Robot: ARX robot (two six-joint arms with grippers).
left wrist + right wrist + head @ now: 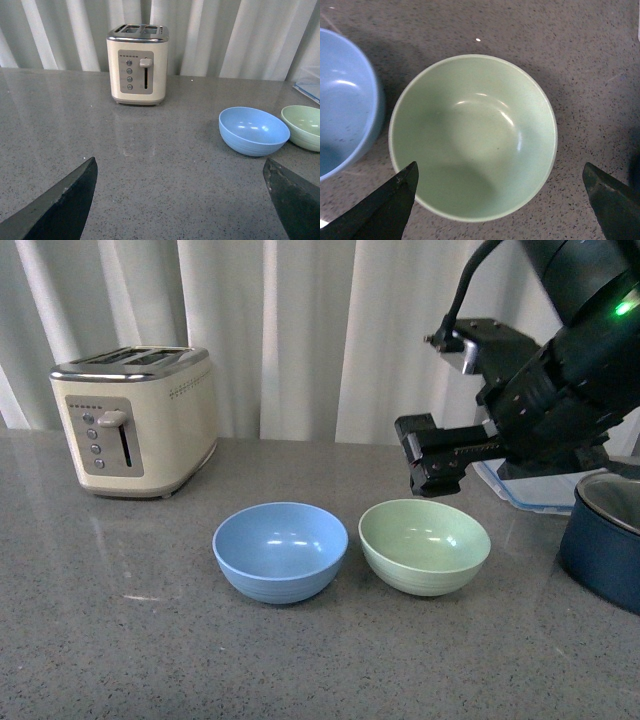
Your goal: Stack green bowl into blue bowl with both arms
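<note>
While the right arm (pixel 560 370) reaches in from the upper right of the front view, two matching bowls sit upright on a grey speckled tabletop (pixel 120 640). The green bowl (pixel 424 545) stands right of centre. The blue bowl (pixel 280 550) stands just beside it on the left, with a narrow gap between their rims. Both are empty.

The right arm is bulky and black, with a small green light glowing near its top. Its jaws hang in the air above the green bowl, clear of it. In the right wrist view, looking straight down, the two flat black fingers (pixel 390 210) are spread wide. The green bowl (pixel 472 137) lies below and between them, and part of the blue bowl (pixel 345 100) shows at the edge.

In the left wrist view, the left arm's fingers (pixel 60 205) are also spread wide, low over bare tabletop. Both bowls lie well ahead of them and off to one side.

A cream toaster (pixel 135 420) stands at the back left, in front of a pale curtain (pixel 330 330). At the right edge sits a navy pot (pixel 605 550). Behind it is a clear box (pixel 530 485) with a blue rim, partly hidden by the arm.
</note>
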